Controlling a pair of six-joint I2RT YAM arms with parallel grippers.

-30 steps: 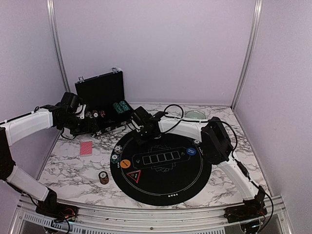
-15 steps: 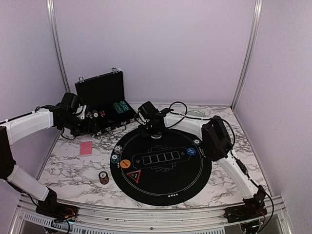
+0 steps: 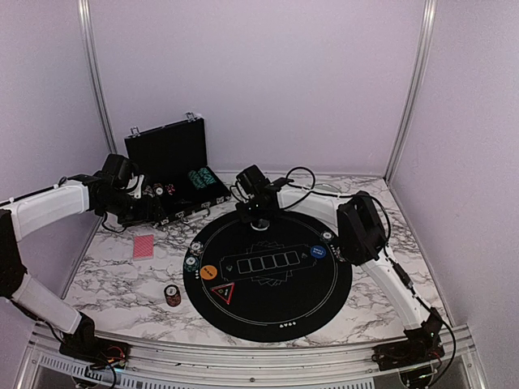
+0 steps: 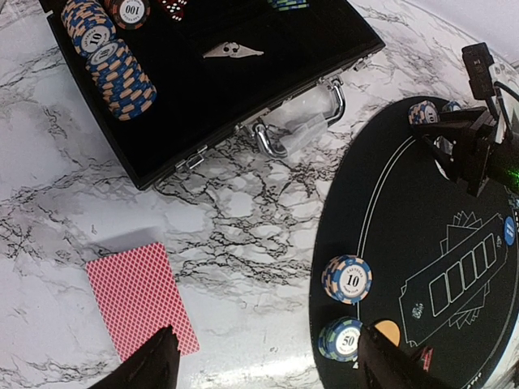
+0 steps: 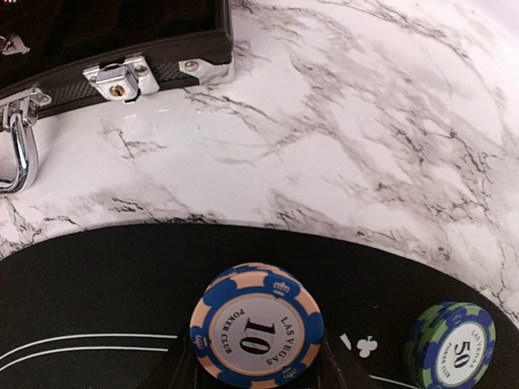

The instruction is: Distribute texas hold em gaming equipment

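1. Pinkish-red-backed playing cards (image 3: 143, 246): one flat pile is counted, lying on the marble table (image 3: 381, 308) at 9 o'clock off the black mat (image 3: 276, 312).
2. Five chip stacks are counted outside the black case (image 3: 166, 154):
   - the left-rim "10" stack (image 4: 349, 278) and the left-rim "50" stack (image 4: 340, 336), at the mat's 9 o'clock
   - the gripped "10" stack (image 5: 255, 328) and the far-rim "50" stack (image 5: 450, 344), at 12 o'clock
   - the lone stack (image 3: 172, 295), on marble at 8 o'clock
3. Two button discs are made out: the orange disc (image 3: 208, 272) at 9 o'clock and the blue disc (image 3: 318, 252) at 2 o'clock. A pale round piece (image 3: 328, 237) beside the blue one is too small to be told as chip or button.
4. The right gripper (image 3: 258, 215) is stretched to the mat's 12 o'clock edge and pointed down. The gripped "10" stack is pinched between its jaws.
5. The left gripper (image 4: 272, 366) is held above the marble at 10 o'clock, by the case's front. Its fingers are spread wide.
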